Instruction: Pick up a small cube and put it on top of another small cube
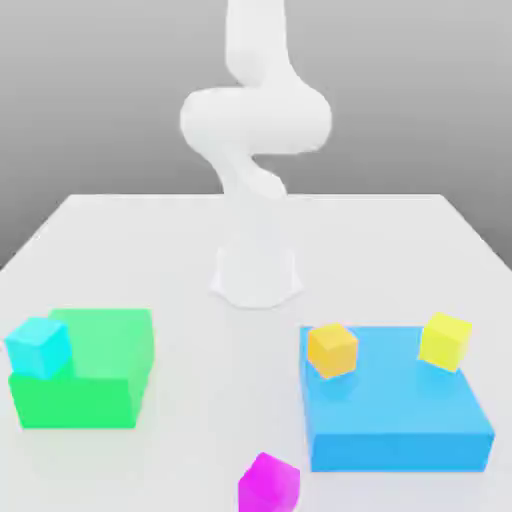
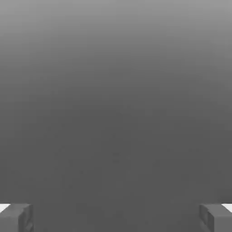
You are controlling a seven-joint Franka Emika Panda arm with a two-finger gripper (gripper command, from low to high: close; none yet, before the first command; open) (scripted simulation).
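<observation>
Gripper [image 2: 116, 217] stands released and empty, while on the blue block [image 1: 400, 420] sit an orange cube [image 1: 332, 349] and, apart, a yellow cube [image 1: 445, 341].

A white robot arm [image 1: 255, 120] rises from a round base [image 1: 256, 280] at the middle of the scene in the exterior view. Its lower link stands upright, bends into a thick rounded joint, then continues upward out of frame. In the hand view, the gripper [image 2: 116, 217] has its two grey fingertips [image 2: 16, 217] spread wide apart at opposite edges, with nothing between them.
</observation>
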